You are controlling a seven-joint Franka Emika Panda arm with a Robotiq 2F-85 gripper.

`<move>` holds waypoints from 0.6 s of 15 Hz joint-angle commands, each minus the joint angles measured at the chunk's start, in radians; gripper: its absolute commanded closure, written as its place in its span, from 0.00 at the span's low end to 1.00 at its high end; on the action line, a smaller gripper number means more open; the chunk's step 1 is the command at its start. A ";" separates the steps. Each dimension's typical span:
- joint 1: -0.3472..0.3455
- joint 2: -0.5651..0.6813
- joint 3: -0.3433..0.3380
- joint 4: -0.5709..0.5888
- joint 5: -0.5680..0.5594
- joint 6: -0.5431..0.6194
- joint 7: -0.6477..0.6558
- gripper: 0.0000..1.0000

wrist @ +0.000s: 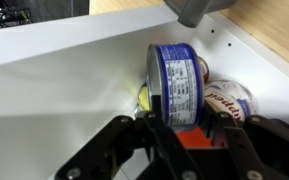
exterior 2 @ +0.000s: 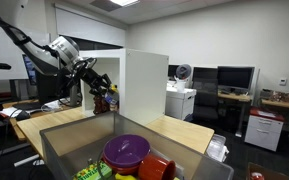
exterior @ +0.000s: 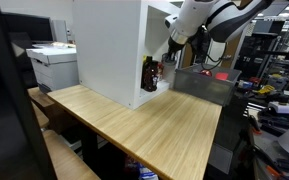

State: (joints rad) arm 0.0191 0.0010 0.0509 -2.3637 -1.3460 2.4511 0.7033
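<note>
In the wrist view a blue-labelled can [wrist: 179, 85] stands between my fingers, and my gripper [wrist: 182, 118] is shut on its lower part. It is near the white cabinet's inner wall [wrist: 64, 80]. Right of it stands a second can [wrist: 227, 102] with red lettering, close beside the blue one. A yellowish object [wrist: 142, 98] peeks out behind the blue can, mostly hidden. A red patch [wrist: 189, 137] shows just under the can. In both exterior views my gripper [exterior: 164, 62] [exterior 2: 101, 87] reaches into the open side of the cabinet [exterior: 109, 45] [exterior 2: 144, 85].
The cabinet stands on a wooden table [exterior: 154, 130] [exterior 2: 179, 130]. A grey bin [exterior: 204, 88] [exterior 2: 54, 140] beside the table holds a purple bowl [exterior 2: 126, 150] and a red item [exterior 2: 156, 168]. A printer [exterior: 54, 62] stands behind the table.
</note>
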 commanded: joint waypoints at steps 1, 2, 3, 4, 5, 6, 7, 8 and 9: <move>0.012 0.020 0.000 0.034 -0.033 -0.015 0.011 0.88; 0.012 0.023 0.000 0.043 -0.034 -0.015 0.009 0.88; 0.013 0.027 0.000 0.053 -0.034 -0.014 0.008 0.88; 0.014 0.032 0.001 0.064 -0.036 -0.015 0.009 0.88; 0.015 0.039 0.001 0.074 -0.037 -0.015 0.007 0.88; 0.017 0.044 0.002 0.083 -0.042 -0.016 0.009 0.88; 0.020 0.053 0.002 0.089 -0.046 -0.021 0.008 0.88; 0.023 0.058 0.003 0.092 -0.051 -0.024 0.007 0.88; 0.025 0.063 0.004 0.095 -0.059 -0.027 0.007 0.88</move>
State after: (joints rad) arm 0.0317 0.0352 0.0525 -2.3105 -1.3684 2.4396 0.7038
